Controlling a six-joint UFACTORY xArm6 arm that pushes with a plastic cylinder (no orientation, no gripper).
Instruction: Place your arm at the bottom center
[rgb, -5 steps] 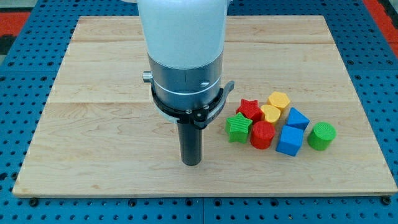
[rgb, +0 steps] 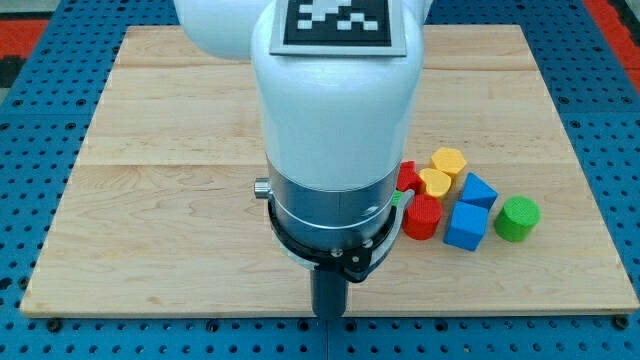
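Note:
My tip (rgb: 329, 314) rests at the bottom edge of the wooden board (rgb: 150, 200), near its centre. The arm's white and grey body fills the middle of the view. To the tip's upper right lies a cluster of blocks: a red star (rgb: 407, 176) partly hidden by the arm, a red cylinder (rgb: 423, 216), two yellow blocks (rgb: 449, 161) (rgb: 435, 183), a blue cube, a blue triangle, and a green cylinder (rgb: 517, 218). A sliver of a green block (rgb: 398, 199) shows beside the arm. The tip touches no block.
Blue pegboard (rgb: 40, 330) surrounds the board on all sides. A red area (rgb: 25, 30) shows at the view's top left corner.
The arm has moved toward the view's bottom and slightly right; the tip went from mid-lower board to its bottom edge. The arm now hides most of the green star. Blocks have not moved.

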